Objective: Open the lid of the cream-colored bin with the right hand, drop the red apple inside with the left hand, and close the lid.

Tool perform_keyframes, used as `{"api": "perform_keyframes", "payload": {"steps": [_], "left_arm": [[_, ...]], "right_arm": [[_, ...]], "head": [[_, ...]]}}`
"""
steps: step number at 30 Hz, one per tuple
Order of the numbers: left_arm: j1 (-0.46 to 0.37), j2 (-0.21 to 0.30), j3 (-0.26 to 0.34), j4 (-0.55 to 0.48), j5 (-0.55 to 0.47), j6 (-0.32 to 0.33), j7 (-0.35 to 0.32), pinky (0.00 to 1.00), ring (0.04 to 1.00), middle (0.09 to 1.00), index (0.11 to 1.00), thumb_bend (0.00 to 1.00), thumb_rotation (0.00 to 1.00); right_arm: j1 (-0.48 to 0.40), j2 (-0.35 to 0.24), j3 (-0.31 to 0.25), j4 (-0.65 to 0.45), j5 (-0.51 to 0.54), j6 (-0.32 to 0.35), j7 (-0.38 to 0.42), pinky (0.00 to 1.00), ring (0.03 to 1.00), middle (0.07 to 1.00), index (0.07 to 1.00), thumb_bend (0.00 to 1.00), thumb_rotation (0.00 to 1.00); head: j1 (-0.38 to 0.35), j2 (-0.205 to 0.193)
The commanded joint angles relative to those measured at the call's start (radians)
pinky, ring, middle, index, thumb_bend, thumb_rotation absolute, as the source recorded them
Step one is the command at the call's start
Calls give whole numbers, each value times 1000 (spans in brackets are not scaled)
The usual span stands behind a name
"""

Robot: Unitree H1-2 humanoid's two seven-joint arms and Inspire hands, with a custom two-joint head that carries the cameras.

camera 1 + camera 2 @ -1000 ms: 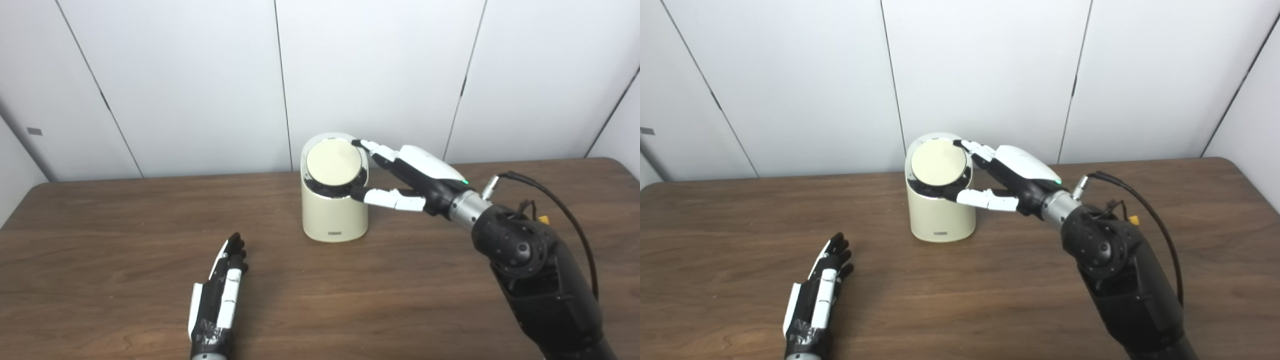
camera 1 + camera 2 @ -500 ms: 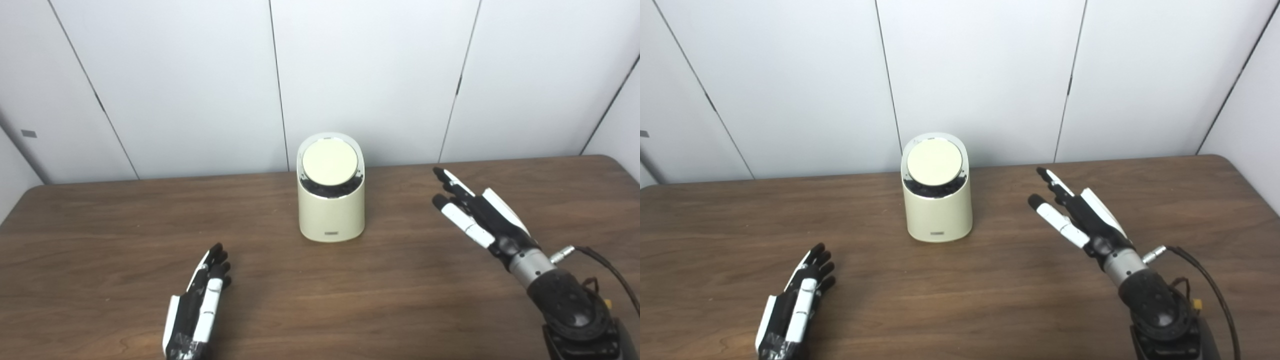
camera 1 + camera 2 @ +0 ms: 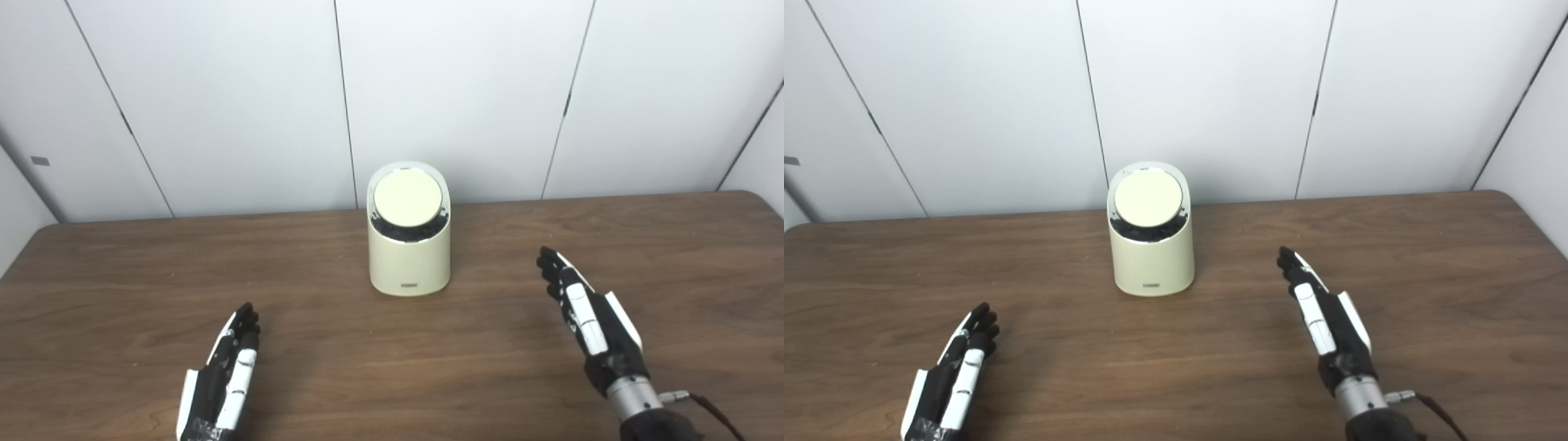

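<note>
2 head cameras side by side, looking forward and down over a dark brown wooden tabletop (image 3: pixel 392 355).
Both views face the white panelled wall (image 3: pixel 453 92) at the tabletop's far edge and share almost the same scene. The cream-colored cylindrical bin (image 3: pixel 409 257) sits near mid-frame in the left eye view and a little further left (image 3: pixel 1153 257) in the right eye view. The left hand (image 3: pixel 220 383) and right hand (image 3: pixel 591 318) enter from the bottom edge, nearest the cameras, in both views.

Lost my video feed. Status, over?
Both hands, left and right, open, empty, low over table. Bin lid down. No apple visible. Nothing blocking.
</note>
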Motion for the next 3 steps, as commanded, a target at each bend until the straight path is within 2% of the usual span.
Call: {"api": "perform_keyframes", "payload": {"steps": [1, 3], "left_arm": [[74, 10, 4, -2, 7, -57, 3, 922, 917, 924, 944, 452, 739], [77, 10, 9, 7, 15, -66, 5, 916, 904, 916, 941, 458, 745]], "right_arm": [[-10, -3, -11, -4, 37, -69, -22, 929, 945, 925, 917, 479, 1000], [3, -2, -7, -2, 44, -77, -28, 925, 947, 929, 921, 509, 1000]], "head": [[1, 0], [31, -2]]}}
